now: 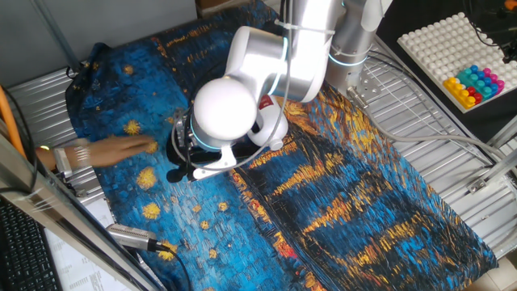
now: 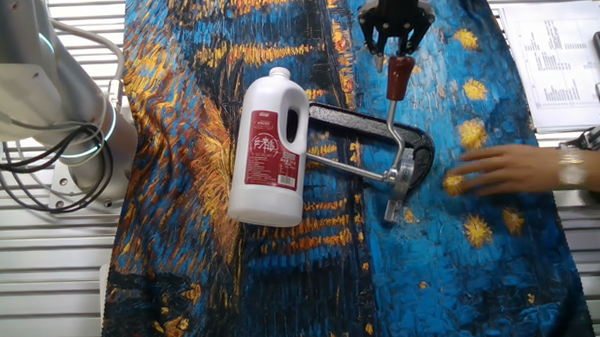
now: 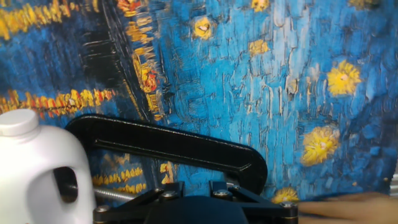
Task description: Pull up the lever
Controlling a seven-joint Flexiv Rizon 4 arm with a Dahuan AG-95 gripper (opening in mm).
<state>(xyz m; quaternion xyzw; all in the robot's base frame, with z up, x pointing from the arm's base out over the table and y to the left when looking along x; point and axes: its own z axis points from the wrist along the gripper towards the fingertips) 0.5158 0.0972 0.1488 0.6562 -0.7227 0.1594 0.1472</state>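
The lever (image 2: 393, 130) is a slim silver rod with a reddish-brown knob (image 2: 399, 77) and stands up off the cloth from its hinge on the black fixture (image 2: 363, 121). My gripper (image 2: 398, 47) hangs just above the knob's far end, its fingers spread a little wider than the knob, touching nothing that I can see. In the hand view the black fixture (image 3: 168, 143) curves across the middle. Only the finger bases show at the bottom edge there, and the knob is out of sight. In one fixed view the white wrist hides the gripper.
A white jug (image 2: 269, 150) with a red label lies left of the fixture, over the threaded silver bar. A person's hand (image 2: 500, 168) rests on the cloth right of the hinge. A silver tool (image 1: 133, 236) lies at the cloth's edge. A tray of coloured balls (image 1: 452, 56) stands beyond the rack.
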